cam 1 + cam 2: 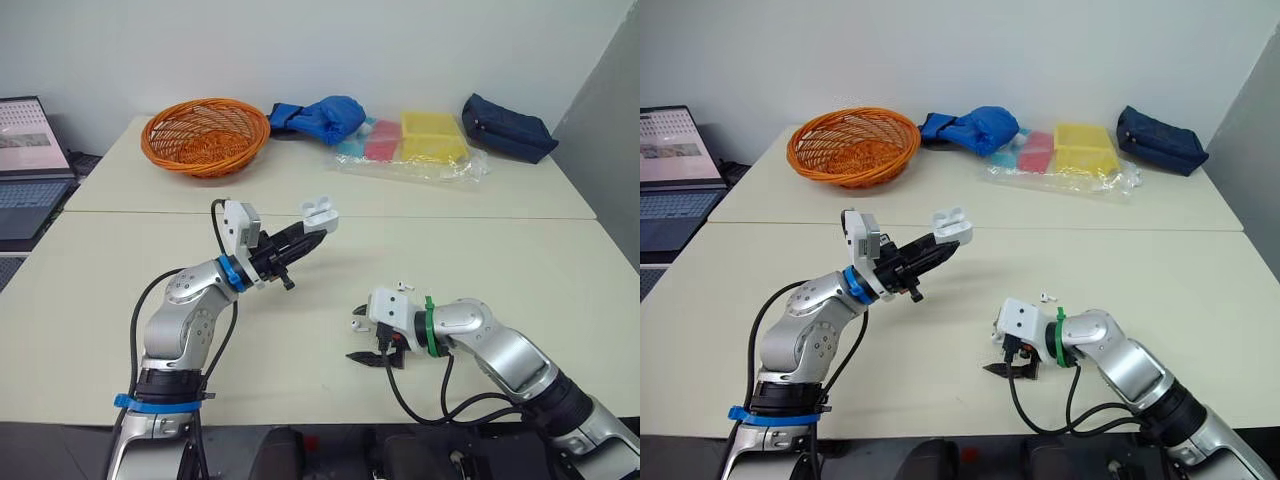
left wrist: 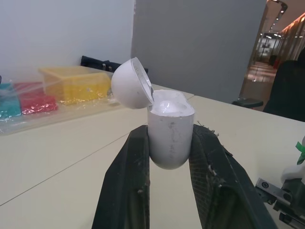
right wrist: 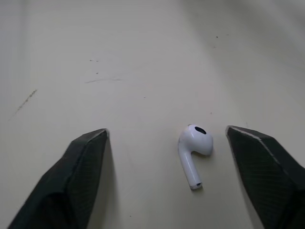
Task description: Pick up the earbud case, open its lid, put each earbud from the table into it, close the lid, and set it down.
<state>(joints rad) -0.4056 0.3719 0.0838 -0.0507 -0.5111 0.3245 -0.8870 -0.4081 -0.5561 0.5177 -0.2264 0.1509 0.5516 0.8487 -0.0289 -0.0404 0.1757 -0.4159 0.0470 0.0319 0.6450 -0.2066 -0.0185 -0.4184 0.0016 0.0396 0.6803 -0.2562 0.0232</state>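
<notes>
Aloft, left pincer (image 1: 308, 236) grips lid-open earbud case (image 2: 170, 131); right pincer (image 3: 167, 132) spread around earbud (image 3: 194, 145) on table (image 3: 143, 57).

Bare worktop (image 1: 480, 250) surrounds the earbud (image 3: 194, 152) (nothing touches it); the basket (image 1: 205, 135) and plastic packet (image 1: 410, 150) stand well back, along the far edge.

You have a white earbud case (image 2: 170, 133), smooth and rounded, held upright off the table and clamped by its lower body between the left gripper's (image 1: 310, 235) fingers. Its domed lid is flipped open and tilts to one side on the hinge. One white earbud (image 3: 194, 150) lies flat on the table between the right gripper's (image 3: 167, 130) spread fingers, touching neither, with its stem toward the camera.
</notes>
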